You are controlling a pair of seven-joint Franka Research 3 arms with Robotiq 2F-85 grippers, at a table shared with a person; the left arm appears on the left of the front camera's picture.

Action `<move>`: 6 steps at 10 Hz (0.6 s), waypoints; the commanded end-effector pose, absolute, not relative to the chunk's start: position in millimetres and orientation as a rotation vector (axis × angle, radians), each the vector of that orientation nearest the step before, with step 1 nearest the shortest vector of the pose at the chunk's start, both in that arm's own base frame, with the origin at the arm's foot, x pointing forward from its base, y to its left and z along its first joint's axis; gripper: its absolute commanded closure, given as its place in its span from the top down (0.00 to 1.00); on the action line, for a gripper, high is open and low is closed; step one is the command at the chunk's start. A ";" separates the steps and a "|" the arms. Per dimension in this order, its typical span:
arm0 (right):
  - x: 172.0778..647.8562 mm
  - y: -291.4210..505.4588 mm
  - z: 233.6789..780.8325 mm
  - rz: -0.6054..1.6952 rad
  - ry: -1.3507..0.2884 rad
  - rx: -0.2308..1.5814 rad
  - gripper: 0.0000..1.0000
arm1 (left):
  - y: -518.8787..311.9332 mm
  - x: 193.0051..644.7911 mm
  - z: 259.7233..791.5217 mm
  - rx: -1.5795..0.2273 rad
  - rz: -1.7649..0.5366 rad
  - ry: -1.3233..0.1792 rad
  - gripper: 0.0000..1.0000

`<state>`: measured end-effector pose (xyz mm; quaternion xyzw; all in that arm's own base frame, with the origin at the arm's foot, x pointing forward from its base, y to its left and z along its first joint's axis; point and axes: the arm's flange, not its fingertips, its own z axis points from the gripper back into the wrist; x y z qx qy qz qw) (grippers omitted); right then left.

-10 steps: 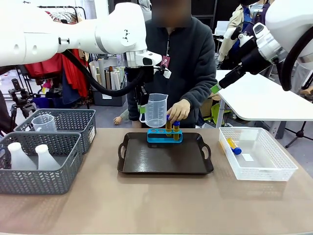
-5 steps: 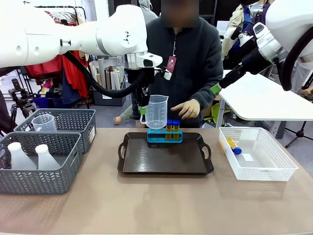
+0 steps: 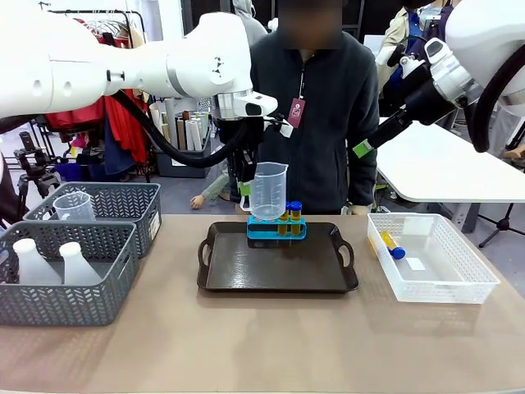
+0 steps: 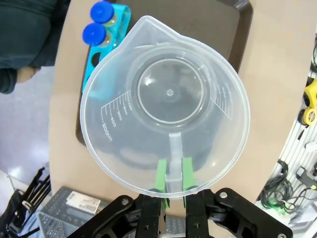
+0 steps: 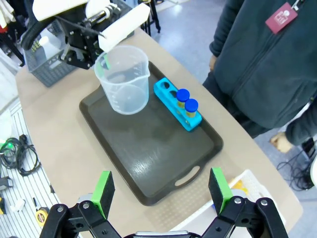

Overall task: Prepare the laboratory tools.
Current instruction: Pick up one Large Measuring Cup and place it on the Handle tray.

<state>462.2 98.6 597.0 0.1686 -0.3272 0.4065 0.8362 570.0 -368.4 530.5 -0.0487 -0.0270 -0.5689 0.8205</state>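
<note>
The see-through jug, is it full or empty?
Empty: looking down into the jug, its bare bottom shows, with no liquid inside.

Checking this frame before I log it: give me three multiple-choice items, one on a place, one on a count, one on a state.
1. The clear plastic handled measuring beaker in the left gripper is over:
A the white mesh basket
B the dark rectangular tray
C a grey basket

2. How many blue-capped yellow-liquid test tubes stand in the blue four-hole rack?
A one
B two
C four

3. The right gripper is:
A open, holding nothing
B shut on a tube
C shut on a flask

Answers:
1. B: the right wrist view shows the beaker above the tray, beside the rack.
2. B: two blue caps stand side by side in the rack.
3. A: its jaws stand wide apart with nothing between them.
</note>
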 end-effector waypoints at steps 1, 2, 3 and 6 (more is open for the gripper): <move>462.9 97.7 598.0 0.859 -0.703 0.379 1.00 | -379.2 575.2 516.9 -0.099 -1.278 -0.060 0.00; 462.9 97.7 598.0 0.859 -0.703 0.379 1.00 | -389.6 568.4 509.4 -0.105 -1.295 -0.045 0.00; 462.9 97.7 598.0 0.859 -0.703 0.379 1.00 | -404.0 569.4 491.8 -0.089 -1.312 -0.070 0.00; 462.9 97.7 598.0 0.859 -0.703 0.379 1.00 | -425.5 569.2 446.1 -0.061 -1.405 -0.066 0.00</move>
